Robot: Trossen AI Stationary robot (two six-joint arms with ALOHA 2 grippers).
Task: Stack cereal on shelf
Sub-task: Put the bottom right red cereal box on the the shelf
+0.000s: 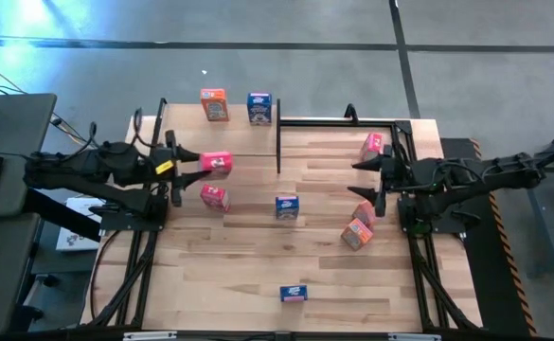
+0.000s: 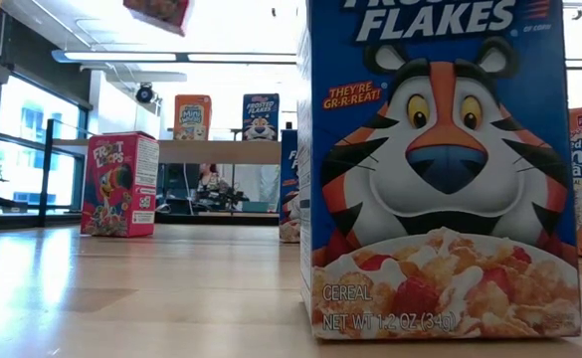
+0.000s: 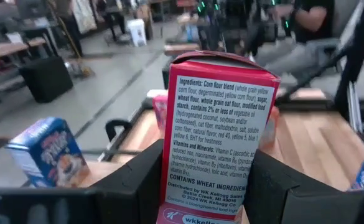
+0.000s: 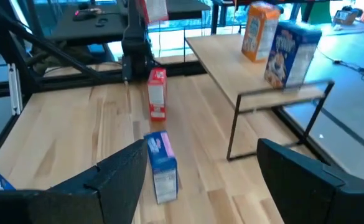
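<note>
1. A pink-red cereal box [image 1: 217, 162] is pinched by the left tool [image 1: 193, 161] and is carried above the desk [image 1: 239, 265], near the shelf [image 1: 258, 137].
2. It is judged that the box must next be brought over the shelf board, beside the orange box [image 1: 214, 104] and blue box [image 1: 259, 108] standing there.
3. The right tool [image 1: 366, 178] is spread and empty, among the boxes at the right.

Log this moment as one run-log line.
left end effector: shut on pink box, raised | right end effector: open, empty | shelf: orange box, blue box
</note>
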